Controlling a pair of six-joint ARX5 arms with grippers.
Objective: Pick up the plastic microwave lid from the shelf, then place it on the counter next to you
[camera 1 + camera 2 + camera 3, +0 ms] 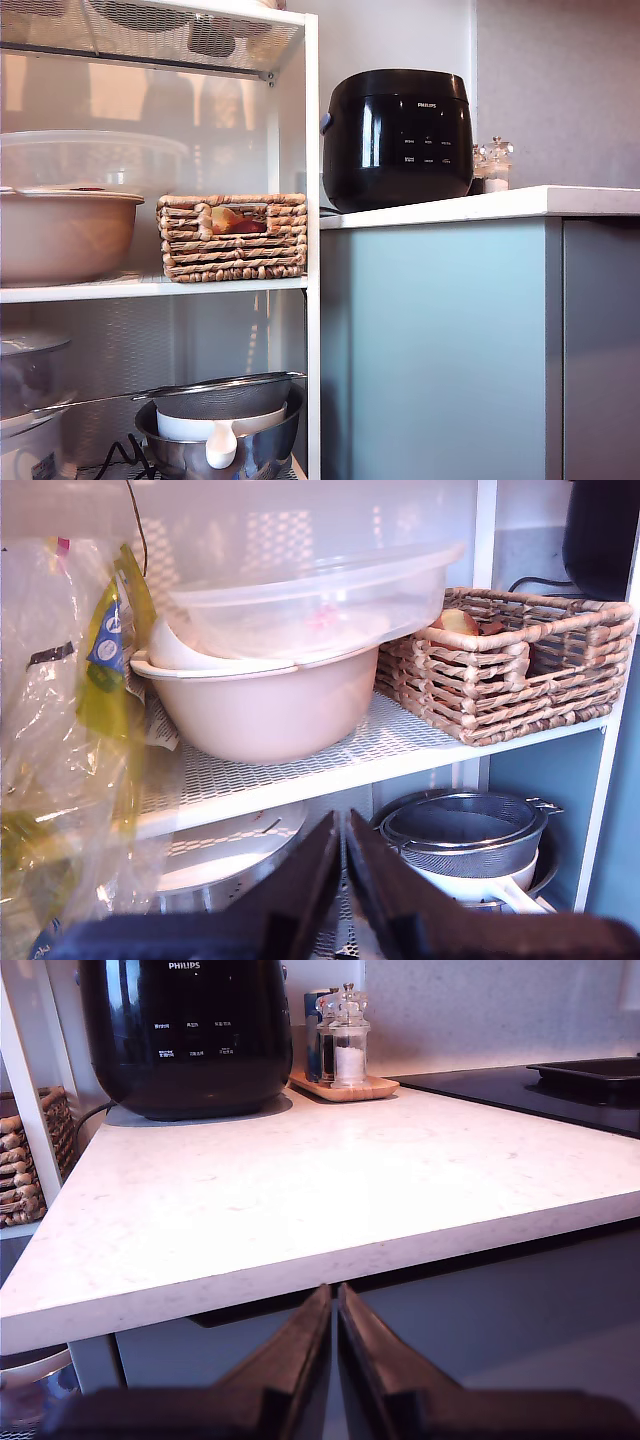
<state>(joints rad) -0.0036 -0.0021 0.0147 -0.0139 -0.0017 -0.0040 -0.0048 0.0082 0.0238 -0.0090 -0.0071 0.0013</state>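
The plastic microwave lid [310, 600] is a clear, frosted dome lying rim-up and tilted in a beige bowl [260, 705] on the shelf [300, 772]. In the exterior view the lid [90, 155] shows above the bowl [60, 235] at that view's left, inside the white rack [312, 200]. My first gripper [340, 875] is shut and empty, in front of the shelf and lower than the bowl. My second gripper [333, 1345] is shut and empty, just below the front edge of the white counter [300, 1190]. Neither arm shows in the exterior view, where the counter [480, 207] tops a blue-grey cabinet.
A wicker basket [500, 665] stands beside the bowl. A plastic bag [60, 730] hangs close on the bowl's other side. A mesh strainer [460, 835] rests on bowls on the lower board. A black rice cooker [185, 1035], two grinders [345, 1040] and a black hob [530, 1085] occupy the counter's back.
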